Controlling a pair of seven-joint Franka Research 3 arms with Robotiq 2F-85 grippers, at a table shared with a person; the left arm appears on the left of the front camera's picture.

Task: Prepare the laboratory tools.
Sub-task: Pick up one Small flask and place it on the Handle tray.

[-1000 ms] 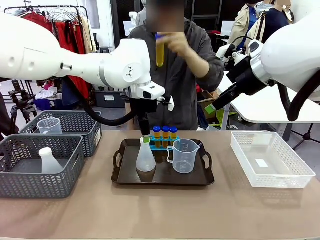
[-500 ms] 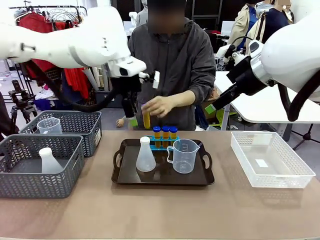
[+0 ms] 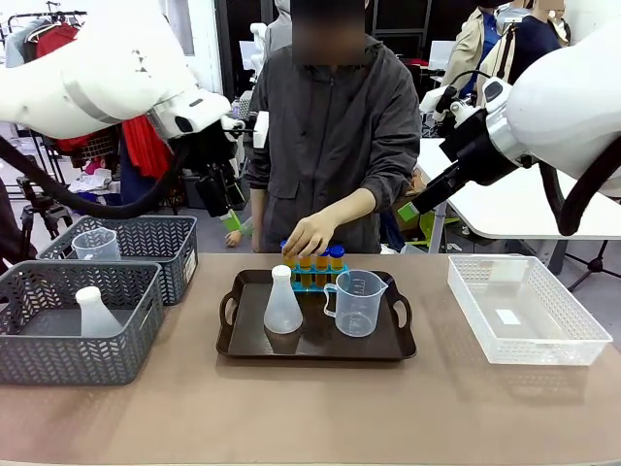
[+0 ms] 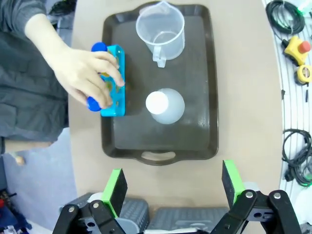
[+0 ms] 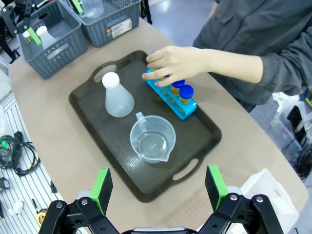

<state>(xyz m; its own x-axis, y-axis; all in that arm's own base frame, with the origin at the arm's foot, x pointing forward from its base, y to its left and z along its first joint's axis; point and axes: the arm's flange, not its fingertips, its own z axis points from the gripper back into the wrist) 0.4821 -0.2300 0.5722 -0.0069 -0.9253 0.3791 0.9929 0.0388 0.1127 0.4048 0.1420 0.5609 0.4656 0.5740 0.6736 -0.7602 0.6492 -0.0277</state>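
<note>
- Progress, judged: most of the set is already on the dark brown handled plastic tray [image 3: 233, 335] at mid surface [image 3: 310, 417]; the step in hand looks like the last tube going into the rack.
- Translucent white conical flask [image 3: 282, 303] stands upright on the tray's left half, narrow neck up, closed by a white cap.
- Clear graduated plastic beaker with handle [image 3: 358, 302] stands upright just right of the flask, apart from it; it looks empty, though the right wrist view leaves that unsure.
- Small blue four-hole tube rack [image 4: 117, 83] sits at the tray's far edge, behind flask and beaker.
- Yellow-orange blue-capped tubes [image 3: 328, 264] stand upright in the rack, blue caps on top; the person's hand [image 3: 310, 233] rests over the rack's left end, covering a tube there, so I cannot tell if it is fully seated.
- Left, judged: hand off the rack, maybe a check of the layout. A second flask [image 3: 95, 313] and a second beaker [image 3: 95, 243] sit in the two grey mesh baskets [image 3: 58, 354] at the surface's left; whether they belong to the set I cannot tell.
- Clear plastic crate [image 3: 529, 309] on the right is not involved.
- Left tool [image 4: 171, 187] hangs high above the tray's near-left side, green pads spread wide, holding nothing.
- Right tool [image 5: 158, 189] is raised above the tray, jaws wide apart, nothing between them.
</note>
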